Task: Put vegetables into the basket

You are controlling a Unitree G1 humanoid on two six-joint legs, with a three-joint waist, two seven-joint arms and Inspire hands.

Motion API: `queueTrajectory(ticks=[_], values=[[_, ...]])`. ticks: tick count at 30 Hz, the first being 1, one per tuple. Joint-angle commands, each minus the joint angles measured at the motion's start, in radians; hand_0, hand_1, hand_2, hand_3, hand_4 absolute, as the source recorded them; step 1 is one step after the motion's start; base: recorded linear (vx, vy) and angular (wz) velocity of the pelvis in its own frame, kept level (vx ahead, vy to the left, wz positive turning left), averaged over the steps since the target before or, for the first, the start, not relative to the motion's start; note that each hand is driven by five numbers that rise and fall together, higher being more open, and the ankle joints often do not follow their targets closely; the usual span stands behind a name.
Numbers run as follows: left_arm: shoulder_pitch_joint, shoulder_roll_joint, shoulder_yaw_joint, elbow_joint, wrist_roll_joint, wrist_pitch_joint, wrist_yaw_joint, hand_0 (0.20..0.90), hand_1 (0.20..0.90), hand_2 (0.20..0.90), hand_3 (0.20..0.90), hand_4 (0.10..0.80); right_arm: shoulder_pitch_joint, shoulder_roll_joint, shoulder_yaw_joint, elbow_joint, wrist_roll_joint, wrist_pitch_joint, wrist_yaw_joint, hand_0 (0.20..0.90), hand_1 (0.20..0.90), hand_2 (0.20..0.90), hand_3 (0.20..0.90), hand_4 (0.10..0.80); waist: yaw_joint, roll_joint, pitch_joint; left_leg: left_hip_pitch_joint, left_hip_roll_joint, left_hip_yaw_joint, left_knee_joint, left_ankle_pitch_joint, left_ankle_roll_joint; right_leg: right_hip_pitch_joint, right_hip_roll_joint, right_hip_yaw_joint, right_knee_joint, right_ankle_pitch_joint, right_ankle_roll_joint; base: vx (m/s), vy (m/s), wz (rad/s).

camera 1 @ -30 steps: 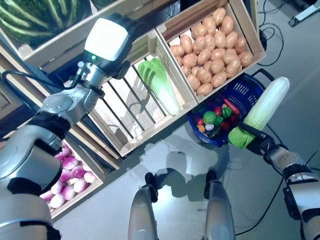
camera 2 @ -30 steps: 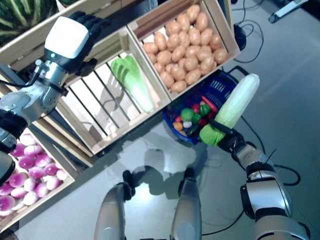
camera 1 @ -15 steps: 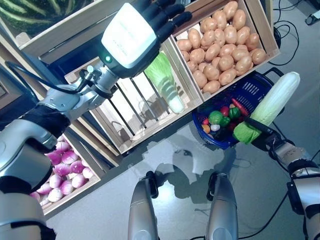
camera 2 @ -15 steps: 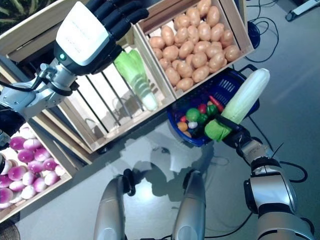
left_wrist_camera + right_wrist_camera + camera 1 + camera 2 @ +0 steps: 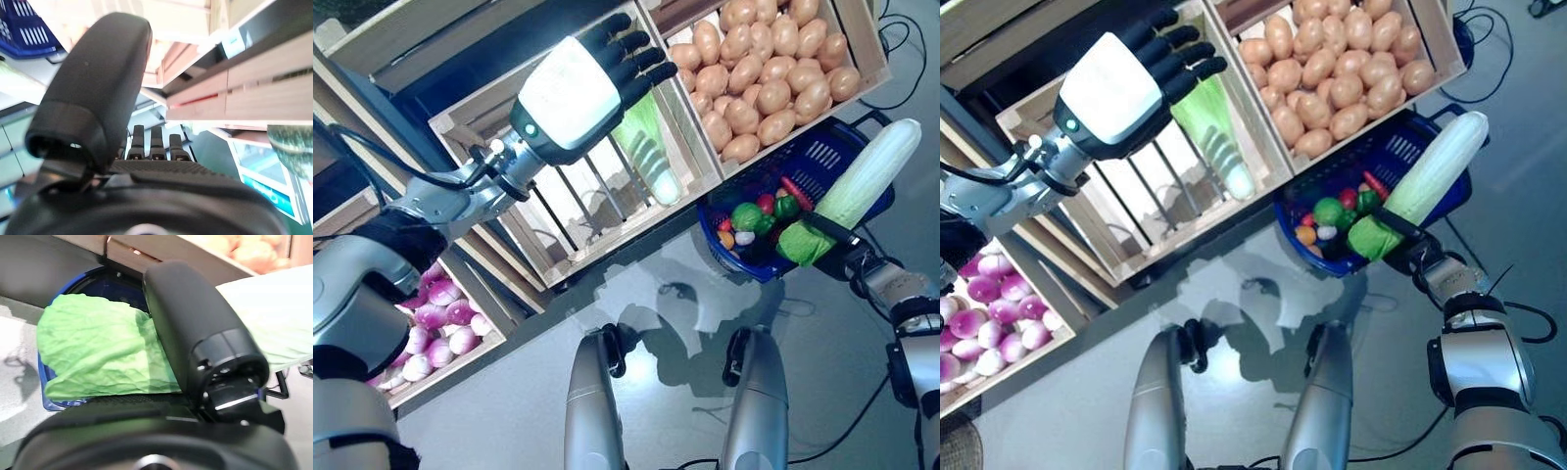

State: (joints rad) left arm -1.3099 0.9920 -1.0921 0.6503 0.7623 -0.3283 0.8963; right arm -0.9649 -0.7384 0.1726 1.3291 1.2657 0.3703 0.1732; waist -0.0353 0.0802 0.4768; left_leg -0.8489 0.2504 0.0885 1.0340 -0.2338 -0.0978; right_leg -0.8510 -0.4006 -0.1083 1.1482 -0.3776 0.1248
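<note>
Since the earlier frame the left hand is reaching out, fingers straight, over the crate cabbage. Nearest, the right hand is gripping a cabbage, its long axis pointing to 1 o'clock above the basket.

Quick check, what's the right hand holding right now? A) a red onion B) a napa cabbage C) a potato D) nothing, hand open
B: the right hand is closed round the leafy green end of a long napa cabbage, held over the rim of the blue basket; its own wrist view shows the thumb across the leaves.
</note>
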Motion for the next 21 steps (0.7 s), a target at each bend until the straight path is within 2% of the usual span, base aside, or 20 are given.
queueTrajectory(ticks=[1,2,3,4,7,9,13,17,21], values=[[-0.184,0.032,0.073,0.015,-0.079,0.069,0.012,0.900,0.900,0.900,0.900,0.800,-0.112,-0.066,-0.020,0.010,0.053,-0.022,0.059,0.300,0.300,0.300,0.300,0.400,0.005,0.006,-0.013,0.011,0.064,0.006,0.043,-0.106,-0.067,-0.006,-0.030,0.004,-0.042,0.075,-0.009,0.016,-0.021,0.10],[-0.195,0.033,0.063,0.019,-0.085,0.072,0.005,0.900,0.900,0.900,0.900,0.800,-0.127,-0.071,-0.013,0.015,0.047,-0.012,0.058,0.300,0.300,0.300,0.300,0.400,0.004,0.009,-0.013,-0.010,0.072,0.005,0.065,-0.112,-0.068,-0.028,-0.037,0.007,-0.022,0.069,-0.009,0.013,-0.019,0.06],[-0.203,0.032,0.056,0.018,-0.091,0.076,0.003,0.900,0.900,0.900,0.900,0.800,-0.139,-0.071,-0.006,0.017,0.048,-0.006,0.053,0.509,0.509,0.509,0.509,0.540,0.004,0.011,-0.013,-0.029,0.076,0.003,0.087,-0.116,-0.069,-0.045,-0.040,0.012,-0.005,0.066,-0.009,0.007,-0.017,0.05],[-0.209,0.029,0.052,0.015,-0.093,0.083,-0.003,0.900,0.900,0.900,0.900,0.800,-0.151,-0.070,0.001,0.020,0.064,0.003,0.044,0.900,0.900,0.900,0.900,0.800,0.004,0.012,-0.012,-0.051,0.080,-0.002,0.110,-0.120,-0.071,-0.068,-0.046,0.018,0.016,0.063,-0.009,0.004,-0.015,0.09],[-0.227,0.024,0.038,0.016,-0.082,0.100,-0.016,0.900,0.900,0.900,0.900,0.800,-0.186,-0.065,0.009,0.026,0.124,0.035,0.020,0.900,0.900,0.900,0.900,0.800,0.003,0.017,-0.011,-0.112,0.087,-0.017,0.174,-0.137,-0.073,-0.127,-0.057,0.033,0.077,0.048,-0.007,0.001,-0.007,0.05],[-0.240,0.022,0.025,0.011,-0.085,0.120,-0.022,0.900,0.900,0.900,0.900,0.800,-0.197,-0.054,0.012,0.023,0.142,0.006,0.006,0.900,0.900,0.900,0.900,0.800,0.002,0.020,-0.010,-0.152,0.092,-0.029,0.215,-0.148,-0.073,-0.168,-0.062,0.048,0.118,0.039,-0.006,0.000,0.000,0.00],[-0.267,0.015,0.004,0.023,-0.093,0.146,-0.038,0.900,0.900,0.900,0.900,0.800,-0.208,-0.038,0.013,0.009,0.185,0.023,-0.002,0.900,0.900,0.900,0.900,0.800,-0.002,0.017,-0.015,-0.225,0.100,-0.053,0.291,-0.171,-0.072,-0.239,-0.066,0.072,0.197,0.018,-0.005,0.023,-0.006,0.03],[-0.295,0.012,-0.029,0.033,-0.098,0.166,-0.069,0.900,0.900,0.900,0.900,0.800,-0.189,-0.032,0.012,0.007,0.194,0.057,-0.024,0.900,0.900,0.900,0.900,0.800,-0.008,0.012,-0.024,-0.279,0.108,-0.072,0.350,-0.190,-0.069,-0.297,-0.066,0.094,0.255,0.007,-0.006,0.057,0.003,-0.01],[-0.322,0.007,-0.054,0.054,-0.104,0.181,-0.093,0.900,0.900,0.900,0.900,0.800,-0.166,-0.026,0.015,-0.009,0.152,0.104,0.005,0.900,0.900,0.900,0.900,0.800,-0.014,0.002,-0.030,-0.329,0.111,-0.090,0.393,-0.200,-0.062,-0.346,-0.061,0.111,0.299,0.003,-0.008,0.039,-0.011,-0.05]])
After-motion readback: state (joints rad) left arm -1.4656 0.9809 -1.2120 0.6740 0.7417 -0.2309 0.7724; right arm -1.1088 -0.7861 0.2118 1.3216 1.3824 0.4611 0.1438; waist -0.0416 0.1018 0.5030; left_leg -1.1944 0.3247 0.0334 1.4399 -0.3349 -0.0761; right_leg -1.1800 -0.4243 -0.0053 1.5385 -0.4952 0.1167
